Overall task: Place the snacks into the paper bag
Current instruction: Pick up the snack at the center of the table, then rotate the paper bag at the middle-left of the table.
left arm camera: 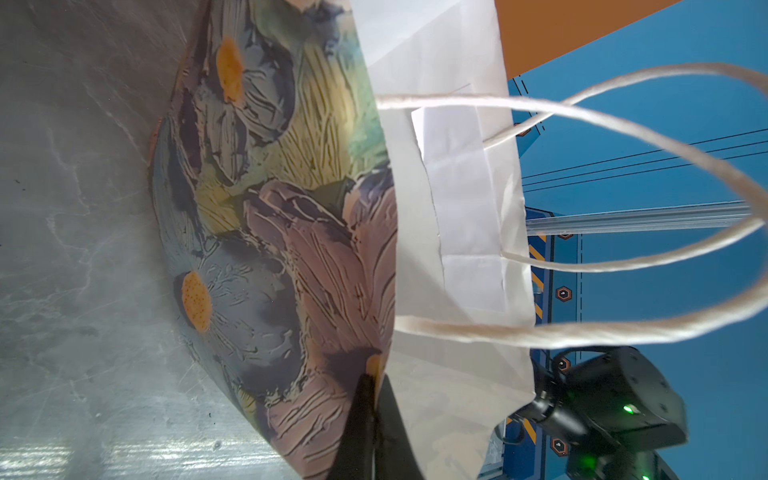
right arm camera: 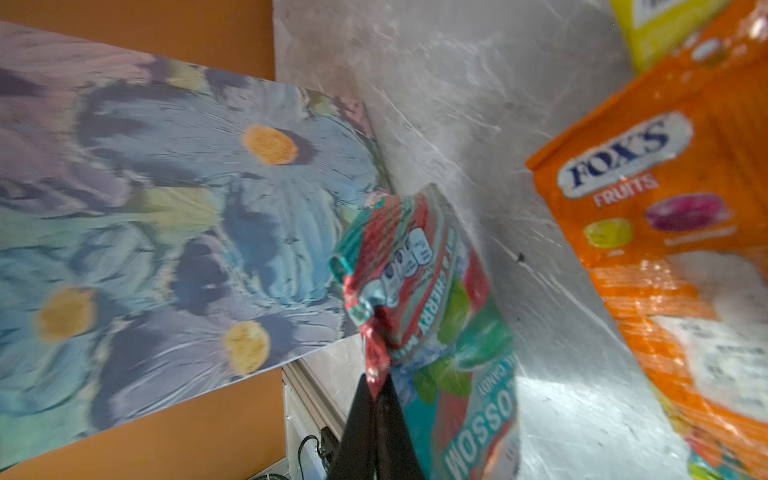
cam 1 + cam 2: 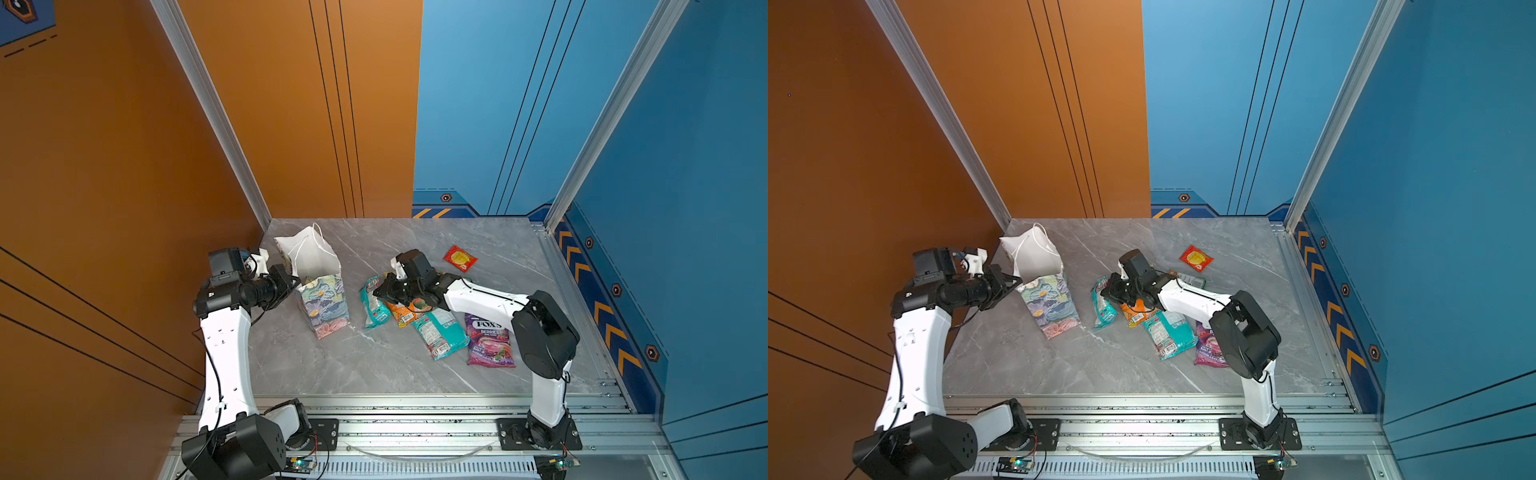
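Note:
The paper bag (image 3: 324, 303) (image 3: 1052, 309) stands upright at the left of the table, its flower print outside and its white lining showing at the open mouth. My left gripper (image 3: 296, 282) (image 1: 376, 378) is shut on the bag's rim on the side toward the left arm. My right gripper (image 3: 376, 291) (image 2: 376, 380) is shut on the crumpled end of a teal and red snack packet (image 3: 374, 309) (image 2: 436, 311) just right of the bag. An orange packet (image 3: 401, 313) (image 2: 665, 249), a second teal packet (image 3: 440, 334) and the purple packet (image 3: 490, 340) lie beside it.
A small red packet (image 3: 460, 258) lies alone toward the back right. A yellow packet (image 2: 665, 25) shows behind the orange one in the right wrist view. The bag's cord handles (image 1: 623, 266) hang over its mouth. The orange wall (image 3: 124, 208) is close behind the left arm.

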You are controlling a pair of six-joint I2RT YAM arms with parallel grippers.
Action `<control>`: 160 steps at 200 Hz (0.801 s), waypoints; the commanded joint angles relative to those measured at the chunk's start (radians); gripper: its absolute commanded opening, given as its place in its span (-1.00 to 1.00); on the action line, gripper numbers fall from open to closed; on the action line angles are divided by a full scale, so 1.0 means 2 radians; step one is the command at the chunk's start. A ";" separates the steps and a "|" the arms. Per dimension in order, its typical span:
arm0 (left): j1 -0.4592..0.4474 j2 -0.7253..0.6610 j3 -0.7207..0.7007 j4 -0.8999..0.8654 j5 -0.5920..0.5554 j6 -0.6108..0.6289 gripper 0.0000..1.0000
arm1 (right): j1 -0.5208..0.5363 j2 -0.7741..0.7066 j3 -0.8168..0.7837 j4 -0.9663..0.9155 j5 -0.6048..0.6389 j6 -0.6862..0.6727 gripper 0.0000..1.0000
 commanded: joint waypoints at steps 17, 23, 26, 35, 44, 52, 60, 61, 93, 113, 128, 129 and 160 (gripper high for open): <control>-0.019 0.001 -0.001 0.003 0.022 -0.005 -1.00 | -0.004 -0.047 0.043 -0.078 0.049 -0.074 -1.00; -0.022 0.002 0.000 0.005 0.023 -0.007 -1.00 | -0.004 -0.050 0.046 -0.087 0.054 -0.080 -1.00; -0.025 0.002 0.001 0.006 0.022 -0.008 -1.00 | -0.005 -0.052 0.047 -0.090 0.056 -0.083 -1.00; -0.032 0.003 0.001 0.010 0.022 -0.011 -1.00 | -0.007 -0.057 0.051 -0.100 0.062 -0.093 -1.00; -0.040 0.005 0.001 0.016 0.020 -0.015 -1.00 | -0.010 -0.062 0.055 -0.109 0.066 -0.099 -1.00; -0.046 0.007 0.000 0.019 0.019 -0.019 -1.00 | -0.013 -0.067 0.057 -0.113 0.069 -0.105 -1.00; -0.054 0.009 0.001 0.021 0.017 -0.021 -1.00 | -0.017 -0.071 0.058 -0.118 0.072 -0.109 -1.00; -0.055 0.009 0.001 0.021 0.017 -0.022 -1.00 | -0.018 -0.072 0.058 -0.119 0.073 -0.109 -1.00; -0.088 0.015 0.006 0.036 0.007 -0.038 -1.00 | -0.026 -0.091 0.058 -0.135 0.088 -0.125 -1.00; -0.111 0.020 0.017 0.041 -0.001 -0.044 -1.00 | -0.049 -0.099 0.055 -0.144 0.094 -0.132 -1.00; -0.128 0.023 0.024 0.043 -0.010 -0.049 -1.00 | -0.058 -0.108 0.049 -0.146 0.097 -0.136 -1.00; -0.129 0.023 0.025 0.043 -0.010 -0.049 -1.00 | -0.058 -0.108 0.049 -0.146 0.097 -0.136 -1.00; -0.160 0.027 0.027 0.058 -0.019 -0.063 -1.00 | -0.079 -0.127 0.048 -0.162 0.107 -0.151 -1.00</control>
